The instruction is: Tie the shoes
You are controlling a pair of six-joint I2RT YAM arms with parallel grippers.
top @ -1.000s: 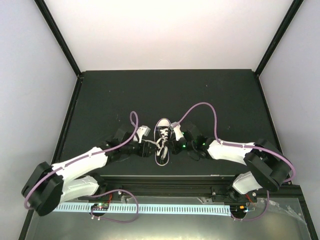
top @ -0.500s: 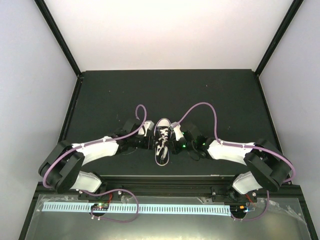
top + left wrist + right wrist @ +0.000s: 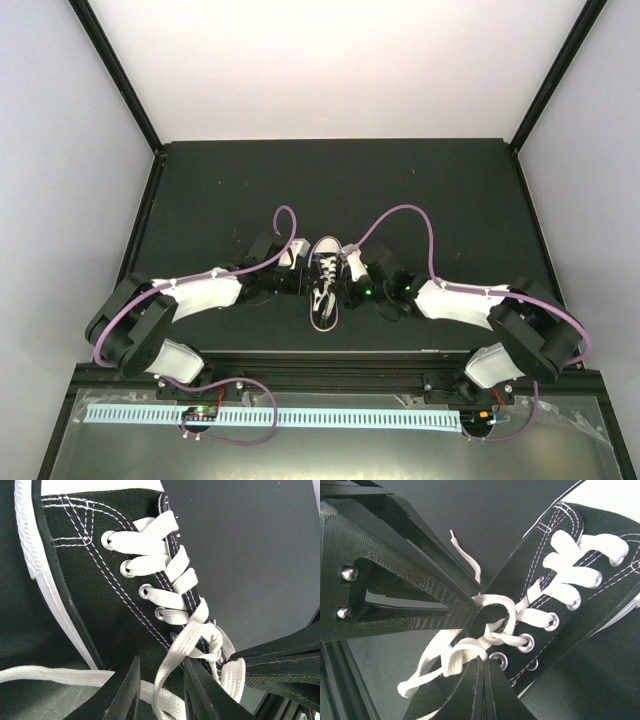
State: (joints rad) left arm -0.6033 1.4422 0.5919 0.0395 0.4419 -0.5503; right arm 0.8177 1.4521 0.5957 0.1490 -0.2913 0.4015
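The shoe (image 3: pixel 324 283), a small black canvas sneaker with a white toe cap and sole edge, lies mid-table with its toe pointing away from the arms. Its white laces (image 3: pixel 172 587) cross at a first knot (image 3: pixel 212 645) near the top eyelets. My left gripper (image 3: pixel 298 283) is at the shoe's left side. In the left wrist view its jaws (image 3: pixel 162 661) stand narrowly open around one lace strand (image 3: pixel 172 672). My right gripper (image 3: pixel 347 287) is at the shoe's right side, its fingers (image 3: pixel 482 660) pressed together on a folded lace loop (image 3: pixel 462 655).
The shoe rests on a black table (image 3: pixel 330 190) with white walls round it. Purple cables (image 3: pixel 405 212) arch over both arms. A loose lace end (image 3: pixel 467 555) trails on the table beside the shoe. A metal rail (image 3: pixel 300 415) runs along the near edge.
My left arm has folded up and brought its gripper closer to the shoe's side. Its jaws have narrowed round a lace strand. The right arm has stayed still.
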